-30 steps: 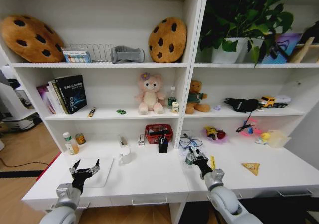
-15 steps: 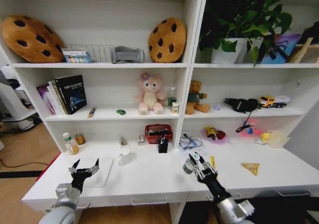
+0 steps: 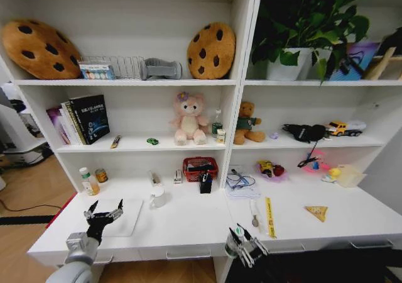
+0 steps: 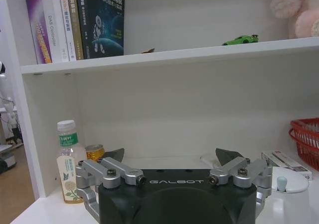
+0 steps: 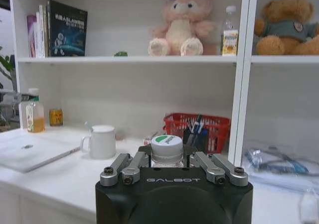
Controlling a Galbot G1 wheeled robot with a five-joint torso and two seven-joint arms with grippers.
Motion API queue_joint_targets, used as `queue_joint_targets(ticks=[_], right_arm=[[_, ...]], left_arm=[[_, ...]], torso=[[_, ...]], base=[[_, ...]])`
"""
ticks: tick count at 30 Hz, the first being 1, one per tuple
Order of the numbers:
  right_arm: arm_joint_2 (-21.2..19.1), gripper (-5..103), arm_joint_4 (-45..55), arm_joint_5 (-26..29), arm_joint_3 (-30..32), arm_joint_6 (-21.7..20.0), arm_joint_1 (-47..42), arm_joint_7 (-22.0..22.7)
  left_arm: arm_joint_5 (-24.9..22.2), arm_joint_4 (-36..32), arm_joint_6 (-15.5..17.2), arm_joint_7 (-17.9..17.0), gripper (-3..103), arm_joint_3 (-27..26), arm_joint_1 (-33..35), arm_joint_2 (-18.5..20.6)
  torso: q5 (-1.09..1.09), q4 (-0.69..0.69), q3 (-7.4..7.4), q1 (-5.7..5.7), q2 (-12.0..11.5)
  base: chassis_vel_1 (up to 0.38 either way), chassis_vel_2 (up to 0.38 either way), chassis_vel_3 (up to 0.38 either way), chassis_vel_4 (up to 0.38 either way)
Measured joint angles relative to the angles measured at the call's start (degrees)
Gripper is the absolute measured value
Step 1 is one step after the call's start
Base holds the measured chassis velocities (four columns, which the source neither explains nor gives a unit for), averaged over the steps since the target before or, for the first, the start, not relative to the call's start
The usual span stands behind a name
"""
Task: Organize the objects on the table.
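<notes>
Hanging just off the table's (image 3: 188, 233) front edge, below its middle, the right gripper (image 3: 240, 244) has its jaws clamped on a small clear bottle (image 5: 166, 150) with a white-and-green cap. The left gripper (image 3: 103, 215) hovers with jaws apart over the closed silver laptop (image 3: 129, 222) near the front left corner. Beside the mug (image 3: 157, 196), a red basket (image 3: 200, 167) sits at the table's back edge
</notes>
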Motion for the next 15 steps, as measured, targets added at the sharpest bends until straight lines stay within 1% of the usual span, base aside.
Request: queue_joint_targets(ticks=[2, 3, 5, 6, 8, 10, 11, 12, 14, 15], right_arm=[[2.89, 30, -1.77, -3.06, -0.91, 3.48, -4.52, 1.25], [2.89, 30, -1.77, -3.06, -0.91, 3.48, -4.52, 1.25], [4.83, 30, -4.83, -5.32, -1.01, 5.81, -6.9, 4.32], [4.83, 30, -4.83, -5.32, -1.01, 5.81, -6.9, 4.32], [5.72, 30, -9.65, -5.56, -0.21, 7.58, -7.93, 6.62], [5.87, 30, -10.91, -5.52, 0.18, 8.07, -7.93, 6.87], [6.11, 30, -15.11, -4.94, 1.43, 9.1, -7.56, 7.21], [6.11, 30, -15.11, -4.94, 1.43, 9.1, -7.56, 7.21], [5.76, 30, -21.29, -3.31, 2.8, 9.61, -5.94, 7.26], [5.76, 30, -21.29, -3.31, 2.8, 9.61, -5.94, 7.26]], left_arm=[[-0.02, 0.4, -0.2, 0.25, 100, 0.04, -0.34, 0.09], [-0.02, 0.4, -0.2, 0.25, 100, 0.04, -0.34, 0.09], [-0.05, 0.73, -0.26, 0.32, 100, 0.53, -0.92, 0.29], [-0.05, 0.73, -0.26, 0.32, 100, 0.53, -0.92, 0.29], [-0.08, 1.19, -0.27, 0.33, 100, 1.22, -1.61, 0.55], [-0.08, 1.32, -0.27, 0.33, 100, 1.37, -1.76, 0.57], [-0.07, 1.69, -0.27, 0.33, 100, 1.74, -2.07, 0.65], [-0.07, 1.69, -0.27, 0.33, 100, 1.74, -2.07, 0.65], [0.08, 2.3, -0.27, 0.37, 100, 2.25, -2.3, 0.67], [0.08, 2.3, -0.27, 0.37, 100, 2.25, -2.3, 0.67]], torso=[[0.0, -0.02, 0.0, 0.0, 0.0], [0.0, -0.02, 0.0, 0.0, 0.0], [-0.01, -0.01, 0.0, 0.0, 0.0], [-0.01, -0.01, 0.0, 0.0, 0.0], [0.0, -0.01, 0.0, 0.0, 0.0], [0.0, 0.0, 0.0, 0.0, 0.0], [0.0, 0.0, 0.0, 0.0, 0.0], [0.0, 0.0, 0.0, 0.0, 0.0], [0.01, -0.01, 0.0, 0.0, 0.0], [0.01, -0.01, 0.0, 0.0, 0.0]], base=[[0.0, 0.0, 0.0, 0.0], [0.0, 0.0, 0.0, 0.0], [0.0, 0.0, 0.0, 0.0], [0.0, 0.0, 0.0, 0.0], [0.0, 0.0, 0.0, 0.0], [0.0, 0.0, 0.0, 0.0], [0.0, 0.0, 0.0, 0.0], [0.0, 0.0, 0.0, 0.0], [0.0, 0.0, 0.0, 0.0], [0.0, 0.0, 0.0, 0.0]])
